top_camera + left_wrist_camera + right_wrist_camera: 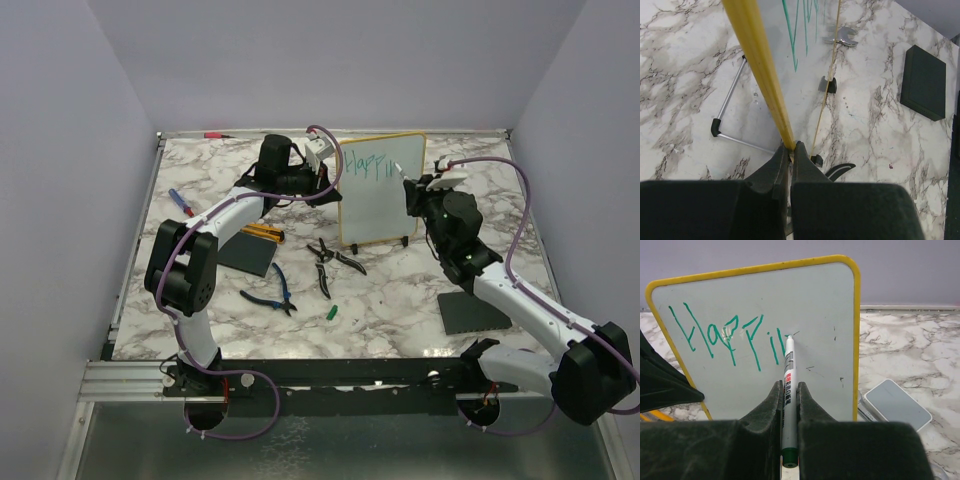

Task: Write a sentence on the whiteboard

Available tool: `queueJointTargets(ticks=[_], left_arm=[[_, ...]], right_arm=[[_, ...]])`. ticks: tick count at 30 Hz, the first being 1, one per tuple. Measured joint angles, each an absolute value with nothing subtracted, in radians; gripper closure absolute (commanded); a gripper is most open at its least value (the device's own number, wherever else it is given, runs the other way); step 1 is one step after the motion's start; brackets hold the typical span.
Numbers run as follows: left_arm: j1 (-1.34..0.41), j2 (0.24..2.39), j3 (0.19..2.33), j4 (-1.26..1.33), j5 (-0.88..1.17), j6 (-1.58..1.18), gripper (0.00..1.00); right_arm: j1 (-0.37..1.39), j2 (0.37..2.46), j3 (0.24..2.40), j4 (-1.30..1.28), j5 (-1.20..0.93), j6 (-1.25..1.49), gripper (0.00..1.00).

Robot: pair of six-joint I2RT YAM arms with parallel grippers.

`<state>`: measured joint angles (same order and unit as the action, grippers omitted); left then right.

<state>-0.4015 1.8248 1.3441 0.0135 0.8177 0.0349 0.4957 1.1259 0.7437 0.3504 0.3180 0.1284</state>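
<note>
The whiteboard (pixel 382 195) is stood upright at the upper centre of the counter (pixel 390 300). Its rim is pinched by the left end effector (pixel 791 149). A marker (pixel 788 365) is gripped by the right end effector (pixel 789 390), its tip placed at the unfinished sentence (pixel 725 335).

You have: whiteboard (pixel 810 305), smooth glossy white face, yellow plastic-looking rim; table (pixel 400 300), marble-pattern top, slight sheen; pad (pixel 472 313), matt dark grey; marker (pixel 788 375), smooth plastic.
</note>
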Motion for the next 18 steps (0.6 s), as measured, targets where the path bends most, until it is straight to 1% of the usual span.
queueJointTargets(ticks=[18], left_arm=[[-0.402, 1.825, 1.344, 0.014, 0.817, 0.035, 1.00]], right_arm=[[0.495, 1.126, 0.725, 0.350, 0.340, 0.142, 1.00]])
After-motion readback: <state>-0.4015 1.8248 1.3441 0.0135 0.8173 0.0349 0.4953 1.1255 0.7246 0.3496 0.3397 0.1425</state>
